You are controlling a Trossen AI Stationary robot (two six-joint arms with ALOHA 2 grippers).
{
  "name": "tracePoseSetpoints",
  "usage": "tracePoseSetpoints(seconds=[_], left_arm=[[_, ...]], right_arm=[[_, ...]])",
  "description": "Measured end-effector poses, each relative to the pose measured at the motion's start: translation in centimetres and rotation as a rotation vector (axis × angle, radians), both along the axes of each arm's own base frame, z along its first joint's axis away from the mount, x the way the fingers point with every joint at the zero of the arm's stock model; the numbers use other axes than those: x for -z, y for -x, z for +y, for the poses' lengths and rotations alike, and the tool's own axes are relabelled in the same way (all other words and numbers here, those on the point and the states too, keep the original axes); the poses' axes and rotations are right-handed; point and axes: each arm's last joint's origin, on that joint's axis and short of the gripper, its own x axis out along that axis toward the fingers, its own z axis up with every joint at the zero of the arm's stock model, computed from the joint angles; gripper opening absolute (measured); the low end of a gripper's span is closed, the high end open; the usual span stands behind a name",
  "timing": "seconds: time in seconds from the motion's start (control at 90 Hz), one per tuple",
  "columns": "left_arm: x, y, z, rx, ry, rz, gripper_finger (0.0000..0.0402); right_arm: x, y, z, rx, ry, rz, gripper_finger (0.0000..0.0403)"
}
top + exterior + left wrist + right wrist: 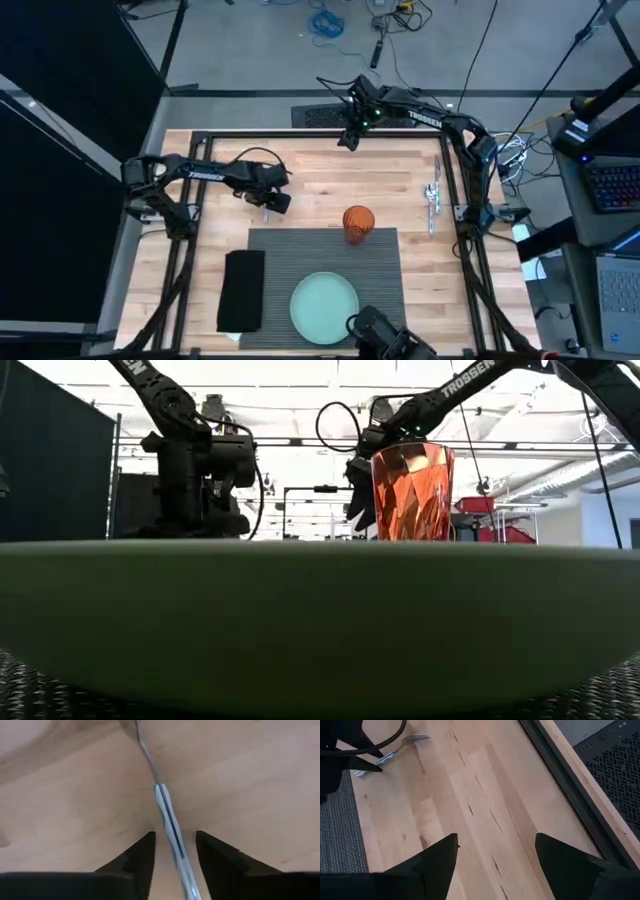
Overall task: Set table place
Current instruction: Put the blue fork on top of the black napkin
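Plate (324,308), orange cup (358,223) and napkin (241,290) sit on or beside the placemat (380,285); the left gripper (175,847), jaws spread, straddles a fork (167,817) on the surface (320,175), more cutlery (432,197) waits by the right edge, and the right gripper (496,857) hangs spread and empty.

You are looking past the right gripper (495,860), its fingers (437,857) standing wide apart over the wooden tabletop (470,795). Farther along the planks, a fork (395,752) is lying just beside the ribbed grey placemat (337,830), with the left gripper (350,757) reaching onto its handle.

Orange faceted tumbler (358,223) upright near pale green plate (324,307). Black napkin (241,290) on wooden counter (320,185). Fork (390,753) lies on counter; more cutlery (432,203) near counter's right edge.
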Motion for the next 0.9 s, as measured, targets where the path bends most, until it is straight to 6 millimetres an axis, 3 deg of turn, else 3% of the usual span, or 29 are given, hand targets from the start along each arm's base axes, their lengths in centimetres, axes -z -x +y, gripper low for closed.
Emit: tracePoseSetpoints(seconds=[0.256,0.678,0.9], left_arm=[[-0.5,-0.2,0.1,0.073,-0.02,-0.014,0.001],[-7.4,-1.7,1.3,0.18,-0.138,-0.201,0.0002],[-10.9,0.8,0.2,0.301,-0.123,-0.253,0.0001]], right_arm=[[0.0,0.0,0.1,0.006,-0.006,0.0,0.0254],[-0.4,0.3,0.3,0.016,-0.016,0.011,0.0254],[-2.6,2.4,0.6,0.105,-0.075,0.034,0.0254]])
